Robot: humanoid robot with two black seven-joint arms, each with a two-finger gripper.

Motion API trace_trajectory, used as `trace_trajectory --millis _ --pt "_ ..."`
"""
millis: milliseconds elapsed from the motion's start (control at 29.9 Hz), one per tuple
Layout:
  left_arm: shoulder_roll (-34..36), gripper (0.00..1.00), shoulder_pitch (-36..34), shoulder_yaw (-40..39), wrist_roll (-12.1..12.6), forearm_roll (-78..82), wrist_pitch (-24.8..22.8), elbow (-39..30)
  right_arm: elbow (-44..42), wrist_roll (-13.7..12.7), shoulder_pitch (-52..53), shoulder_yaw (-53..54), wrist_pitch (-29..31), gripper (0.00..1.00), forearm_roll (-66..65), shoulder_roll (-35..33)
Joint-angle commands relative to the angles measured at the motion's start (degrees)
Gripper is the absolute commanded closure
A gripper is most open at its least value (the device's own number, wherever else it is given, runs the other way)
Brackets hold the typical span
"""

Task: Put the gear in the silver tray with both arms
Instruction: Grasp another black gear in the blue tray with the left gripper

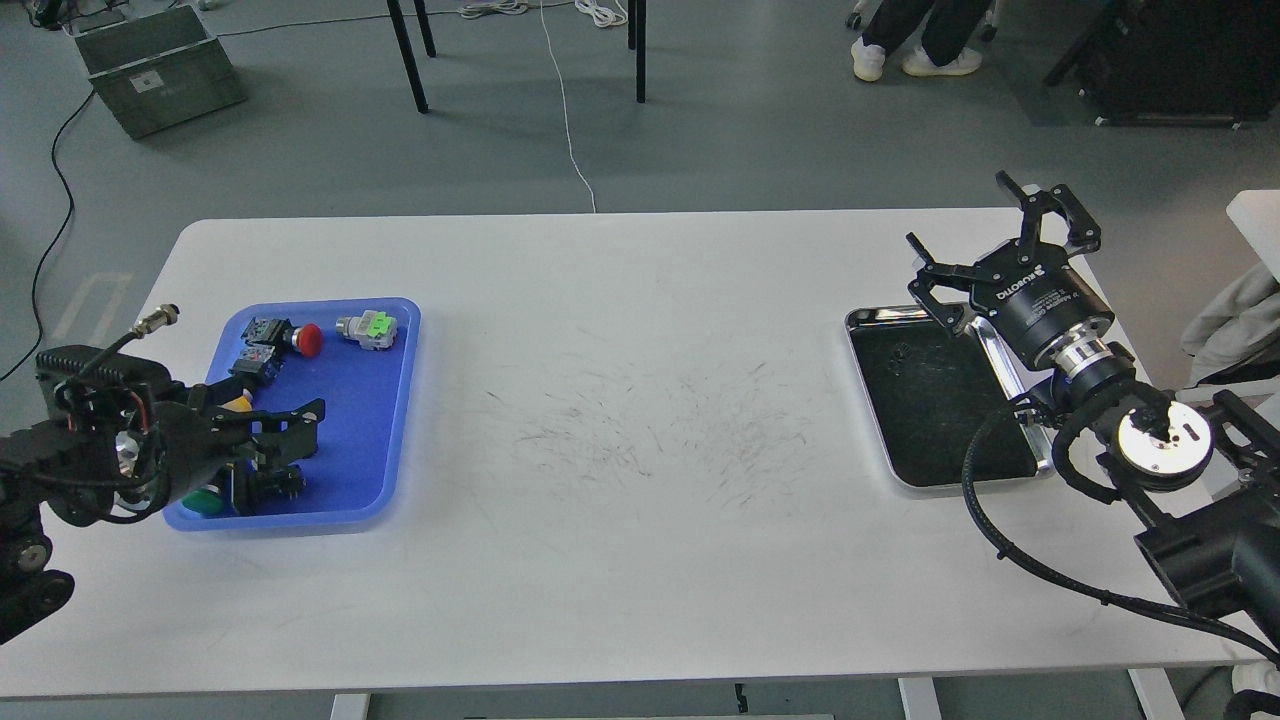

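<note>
The shallow shiny silver metal tray point(940, 470) lies empty at the table's three o'clock; the right gripper point(1000, 240), claws apart, hovers over its far rim. The left gripper point(295, 428), fingers apart, reaches over the blue plastic tray point(385, 400) at nine o'clock: descend squarely onto one part, avoiding neighbours.

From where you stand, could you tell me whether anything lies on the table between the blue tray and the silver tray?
Nothing visible does. The white table between the blue tray and the silver tray holds only scuff marks. The right gripper hangs over the silver tray's far right corner; the tray's floor looks bare.
</note>
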Motion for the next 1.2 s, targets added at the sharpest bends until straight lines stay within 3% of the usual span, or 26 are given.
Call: trace_trajectory --millis 0,401,568,802,969,1169 --pt "-2.8 0.08 0.0 0.4 0.3 2.4 -0.3 2.1 -0.3 0.6 -0.3 0.1 0.8 0.03 0.0 0.1" --pt "-7.6 0.13 -0.3 2.1 -0.1 2.5 -0.5 9.2 -1.9 1.0 -1.1 0.6 0.9 0.03 0.0 1.9" --pt "-8.1 0.23 -0.2 2.3 -0.2 2.5 -1.0 10.5 -1.9 1.0 -1.1 0.6 0.9 0.03 0.0 1.9" --pt "-8.1 0.43 -0.1 2.8 -0.2 2.5 -1.1 11.4 -2.3 1.0 -1.5 0.4 1.0 0.03 0.0 1.9" --pt "-8.1 0.5 -0.1 3.1 -0.1 2.5 -1.1 11.5 -2.6 1.0 -2.0 0.4 1.1 0.03 0.0 1.9" --pt "-8.1 0.79 0.0 3.1 -0.2 2.5 -2.7 11.5 -2.6 1.0 -2.2 0.4 1.1 0.03 0.0 1.9"
